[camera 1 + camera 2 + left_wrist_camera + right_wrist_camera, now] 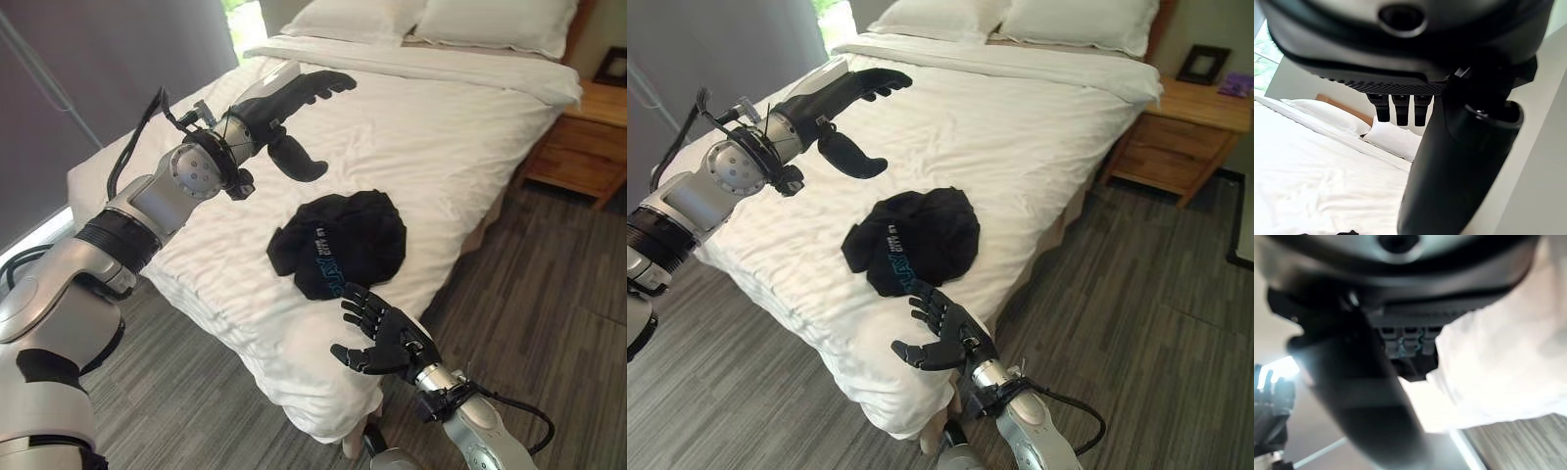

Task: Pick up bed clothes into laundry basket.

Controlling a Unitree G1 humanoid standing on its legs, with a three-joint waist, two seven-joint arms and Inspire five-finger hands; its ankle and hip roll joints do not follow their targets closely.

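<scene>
Task barely begun: black garment (341, 244) lies bunched near the bed (431, 137) foot edge, ungrasped. Left hand (284, 103) hovers above, fingers straight; right hand (384, 336) beside it, fingers spread, empty.

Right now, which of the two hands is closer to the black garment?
The right hand, open by the garment at the bed's near edge; the left hand hangs open farther up the bed.

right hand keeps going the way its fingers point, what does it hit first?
Most likely the black garment: the open right hand sits at the bed's near edge, fingers aimed at it. Height above the sheet is unclear.
</scene>
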